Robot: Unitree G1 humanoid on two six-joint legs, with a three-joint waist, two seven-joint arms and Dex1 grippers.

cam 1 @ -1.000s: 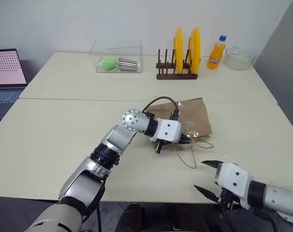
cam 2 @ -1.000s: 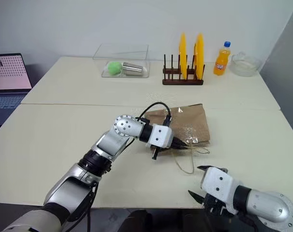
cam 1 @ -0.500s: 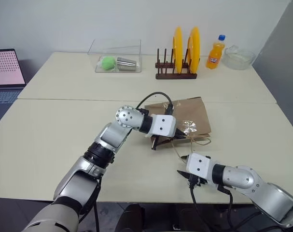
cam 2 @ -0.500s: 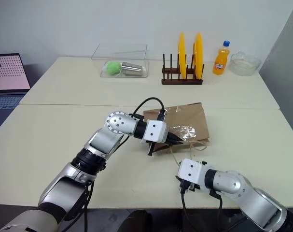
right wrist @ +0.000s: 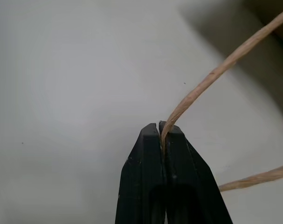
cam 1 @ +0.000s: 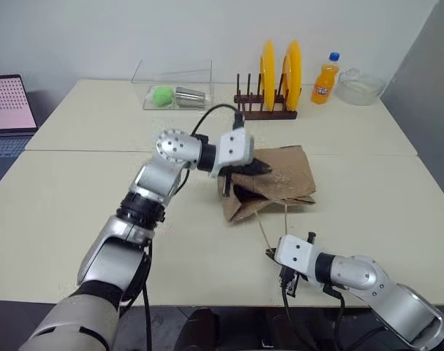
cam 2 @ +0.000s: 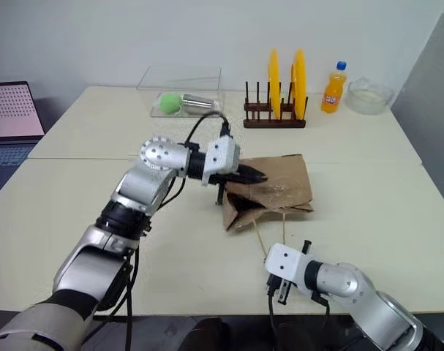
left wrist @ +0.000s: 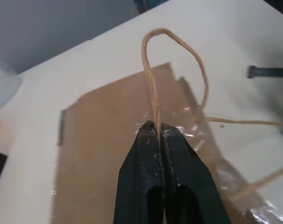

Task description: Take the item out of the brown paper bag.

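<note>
Cream table [cam 1: 75, 212] carrying all items, its far half joined along a seam. Brown paper bag [cam 1: 280, 175] near the centre, creased, lying on its side with the mouth end raised off the tabletop and gaping toward the near edge; item not visible, so whether inside the bag cannot be told. Left claw [cam 1: 255, 167] at the bag's upper edge, clenched on one tan handle loop [left wrist: 153, 88], the cord pinched between black fingertips [left wrist: 146, 140] in the left wrist view. Right claw [cam 1: 270, 254] low at the near table edge, just below the bag, clenched on the second handle cord [right wrist: 216, 72], which runs taut from the bag's mouth down to the fingertips [right wrist: 150, 140]. Open laptop [cam 1: 9, 110] at the far left, screen lit. Clear plastic box [cam 1: 174, 86] on the far half, holding a green ball [cam 1: 162, 95] and a metal cup [cam 1: 190, 96] lying on its side. Wooden dish rack [cam 1: 264, 110] beside the box, with two yellow plates [cam 1: 280, 69] standing upright. Glass bowl [cam 1: 362, 86] at the far right corner. Orange soda bottle [cam 1: 324, 79] with blue cap, upright between rack and bowl.
</note>
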